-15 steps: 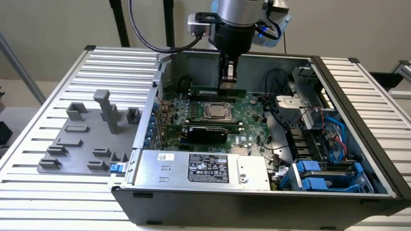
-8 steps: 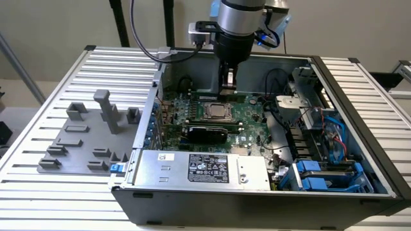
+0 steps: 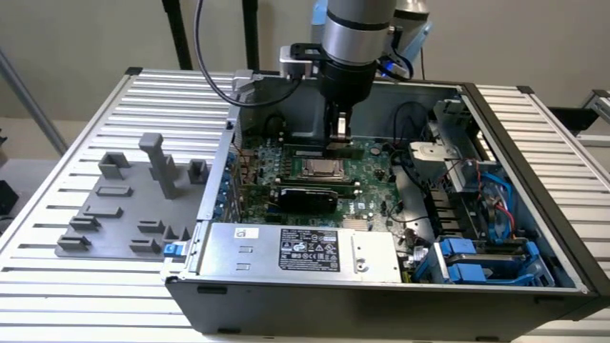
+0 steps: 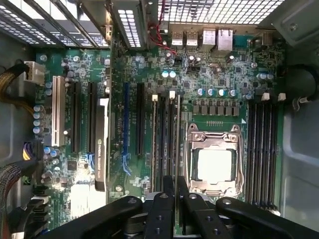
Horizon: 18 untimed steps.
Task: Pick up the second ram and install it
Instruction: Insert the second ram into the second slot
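My gripper (image 3: 338,137) reaches down into the open computer case, just behind the CPU socket (image 3: 324,169). In the wrist view its black fingers (image 4: 162,209) stand almost together over the bank of long black memory slots (image 4: 162,144) beside the CPU socket (image 4: 214,164). A thin pale edge (image 4: 177,144) runs along one slot straight into the narrow gap between the fingertips. It reads as the second ram seen edge-on, lined up with that slot. Its green face and chips are hidden. The gripper (image 4: 175,191) is shut on it.
The green motherboard (image 4: 219,74) carries a second bank of slots (image 4: 261,149) and a black expansion card (image 4: 101,144). The power supply (image 3: 296,250), cables and blue drive bays (image 3: 476,264) crowd the case. A grey parts fixture (image 3: 124,207) lies outside, at the exterior view's left.
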Motion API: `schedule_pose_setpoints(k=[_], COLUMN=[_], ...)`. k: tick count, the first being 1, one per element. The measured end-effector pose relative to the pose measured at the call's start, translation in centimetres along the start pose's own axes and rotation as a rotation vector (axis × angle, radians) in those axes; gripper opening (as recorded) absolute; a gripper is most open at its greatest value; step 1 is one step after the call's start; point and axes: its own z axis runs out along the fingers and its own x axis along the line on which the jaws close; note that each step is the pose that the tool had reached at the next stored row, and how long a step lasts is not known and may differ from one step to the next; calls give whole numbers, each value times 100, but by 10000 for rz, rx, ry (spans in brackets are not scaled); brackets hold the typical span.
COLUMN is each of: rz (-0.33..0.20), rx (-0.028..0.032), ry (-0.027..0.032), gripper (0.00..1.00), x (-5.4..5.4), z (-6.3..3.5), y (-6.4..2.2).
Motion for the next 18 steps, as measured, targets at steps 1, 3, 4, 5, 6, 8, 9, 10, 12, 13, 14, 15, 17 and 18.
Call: schedule_pose_setpoints(k=[1, 3, 4, 5, 6, 8, 9, 10, 12, 13, 14, 15, 17, 18], rz=[-11, -30, -36, -38, -40, -42, -43, -45, -45, -44, -44, -44, -43, -41], rx=[6, 17, 23, 29, 35, 47, 52, 54, 59, 59, 59, 58, 58, 59], ry=[-1, -2, -4, -7, -13, -23, -26, -28, -37, -41, -43, -44, -45, -46], gripper=[0, 0, 0, 0, 0, 0, 0, 0, 0, 0, 0, 0, 0, 0], x=[4, 13, 17, 20, 23, 24, 25, 25, 26, 26, 26, 27, 28, 28], z=[15, 44, 60, 76, 93, 130, 148, 165, 202, 220, 238, 256, 293, 311], y=[-1, -3, -4, -4, -5, -7, -7, -9, -10, -10, -11, -12, -13, -14])
